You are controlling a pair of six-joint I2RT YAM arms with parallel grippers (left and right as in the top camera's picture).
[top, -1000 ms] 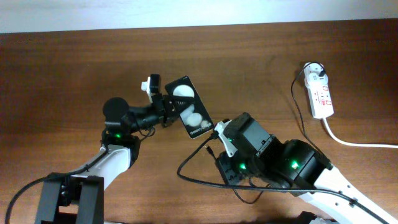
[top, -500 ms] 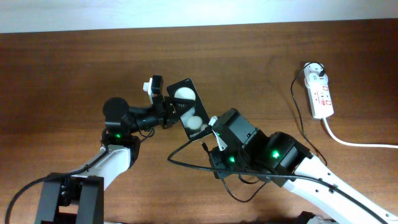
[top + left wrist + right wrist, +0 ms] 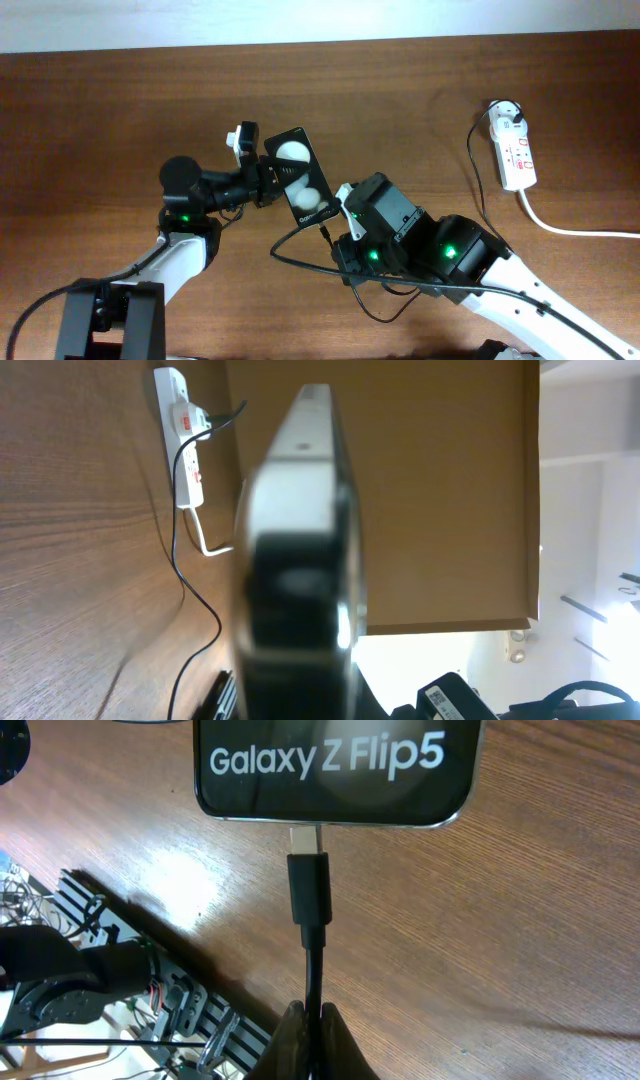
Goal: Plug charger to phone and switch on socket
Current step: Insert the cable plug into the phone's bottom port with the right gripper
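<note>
The right gripper (image 3: pixel 312 1038) is clenched on the long thin black charger cable (image 3: pixel 313 970) just behind its small stiff connector (image 3: pixel 308 890). The connector's silver tip meets the bottom edge of the flat black rectangular phone (image 3: pixel 330 760), which the left gripper (image 3: pixel 268 175) grasps by its side near the middle of the brown wooden table (image 3: pixel 90 110). The cable looks light and limp, likely to buckle unless held close to the connector, and the glossy phone seems slippery, needing firm bracing. The white oblong power-strip socket (image 3: pixel 515 150) lies well apart, far right.

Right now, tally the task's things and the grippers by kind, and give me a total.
phone: 1
charger: 1
socket: 1
grippers: 2, the left gripper and the right gripper
Total: 5
</note>
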